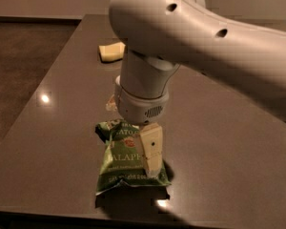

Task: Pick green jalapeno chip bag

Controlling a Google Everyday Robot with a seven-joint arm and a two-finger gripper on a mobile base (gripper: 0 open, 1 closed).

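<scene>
The table [219, 142] is a flat slab with a dark brown, glossy top. Near its front edge we see one bright reflection, with a second at the left.

The green jalapeno chip bag [119, 163] lies flat on the table close to that front edge. It is a crinkled foil pouch with a crimped seam at top and bottom and pale lettering on the face. It casts a dark shadow toward the front edge.

The gripper [150, 161] stands directly over the right half of the bag, pointing straight down. Its cream, block-shaped lower end covers part of the lettering. The claw is spread, but we cannot tell whether it is touching the pouch.

Above it sits a round white wrist housing [143, 104] with a perforated grille patch, joined to the arm [190, 27], a smooth, matte white shell with small round holes. The arm blocks only the far part of the table's right side.

Just behind the wrist, at its left, a small pale item [111, 102] shows (mostly hidden; possibly a wrapper).

Farther back lies a pale yellow, soft-edged block [110, 51], partly covered by the arm.
</scene>
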